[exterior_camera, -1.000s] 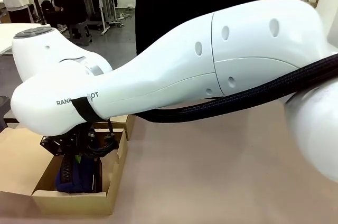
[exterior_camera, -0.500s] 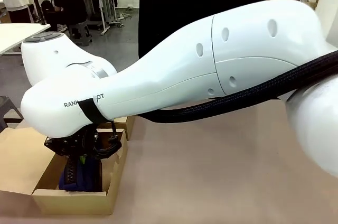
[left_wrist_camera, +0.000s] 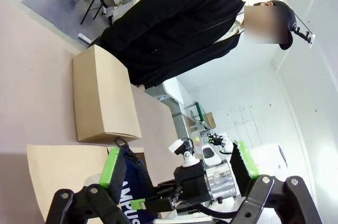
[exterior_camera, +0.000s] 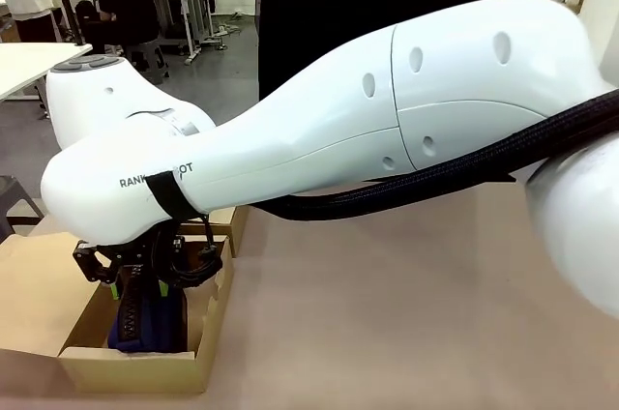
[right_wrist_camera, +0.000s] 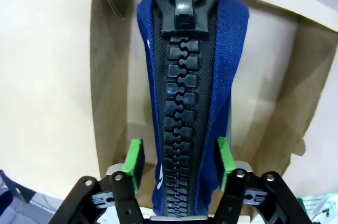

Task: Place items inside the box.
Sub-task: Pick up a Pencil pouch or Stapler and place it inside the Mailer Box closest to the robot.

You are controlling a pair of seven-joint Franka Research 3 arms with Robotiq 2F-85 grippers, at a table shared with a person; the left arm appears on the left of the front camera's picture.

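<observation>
So the right arm (exterior_camera: 387, 110) is reaching all the way across to the open cardboard box (exterior_camera: 135, 371), which sits at the surface's (exterior_camera: 406, 313) left corner on the robot's side. The navy zip pouch (exterior_camera: 145, 328) is inside that box, standing on its long edge with the chunky black zipper facing up and the pull tab at the far end. It takes up most of the narrow box.

The right pincer (exterior_camera: 135, 286) hangs right above it with its jaws spread wide. From its own camera the right pincer (right_wrist_camera: 179, 160) has a green pad (right_wrist_camera: 134, 160) on each side of the pouch (right_wrist_camera: 185, 76). It straddles the fabric and isn't squeezing it. I can't tell if the pad on the other side is brushing the cloth.

The left pincer (left_wrist_camera: 178, 161) is up in the air, jaws wide with nothing between them. Its camera looks across at the pouch (left_wrist_camera: 134, 174), where part of the white lettering shows. A second, closed cardboard box (left_wrist_camera: 103, 97) sits farther along the surface, toward the person's edge. The person in a black coat (left_wrist_camera: 174, 23) stands at that far edge.
</observation>
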